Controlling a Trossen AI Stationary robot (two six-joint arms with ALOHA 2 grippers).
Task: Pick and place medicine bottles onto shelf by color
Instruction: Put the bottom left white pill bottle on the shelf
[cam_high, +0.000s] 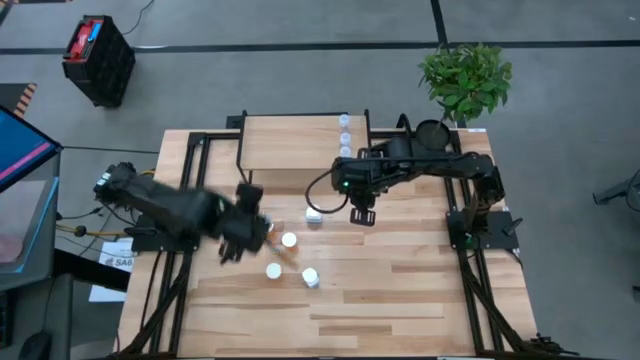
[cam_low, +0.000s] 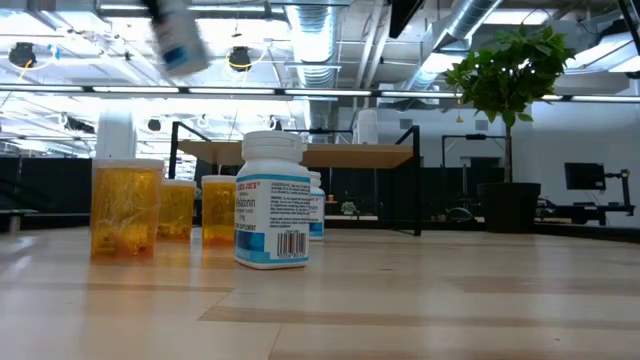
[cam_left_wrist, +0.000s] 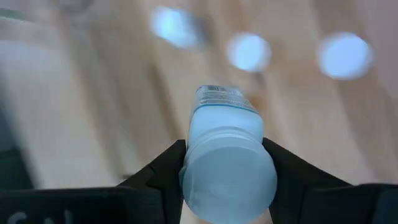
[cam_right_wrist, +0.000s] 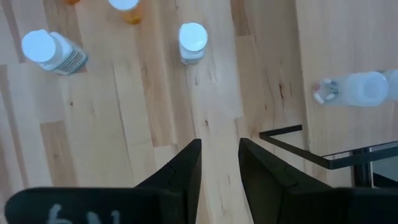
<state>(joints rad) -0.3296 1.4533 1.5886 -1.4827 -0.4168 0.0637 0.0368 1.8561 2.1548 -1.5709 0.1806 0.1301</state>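
White bottle (cam_left_wrist: 227, 158) sits clamped between the two fingers (cam_left_wrist: 158, 171) of the left gripper (cam_left_wrist: 225, 177); cap end toward the wrist camera, label end pointing away, one finger pressing each side of the body just behind the cap. High view: left gripper (cam_high: 243, 232) is at the left-centre of the tabletop (cam_high: 400, 290), image blurred there. Low view: a blurred white bottle with a blue label (cam_low: 177, 35) is up in the air, well above the table surface, upper left.

Right gripper (cam_high: 361, 214) hangs over the table just in front of the shelf (cam_high: 285, 142). Right wrist view: its fingers (cam_right_wrist: 185, 167) stand close together with only a narrow slit between them, nothing in the slit; bare wood below.

Other bottles:
- three small clear bottles (cam_high: 345, 136) in a line along the right edge of the shelf top; 
- one white bottle (cam_high: 314, 215) upright on the table, just left of the right gripper;
- white-capped bottles (cam_high: 288, 240) near the left gripper, two more (cam_high: 309, 277) nearer the front;
- low view: three orange bottles (cam_low: 126, 208) grouped left, a white bottle (cam_low: 272, 200) upright beside them, front and centre.

Potted plant (cam_high: 465, 78) past the far right corner of the table.
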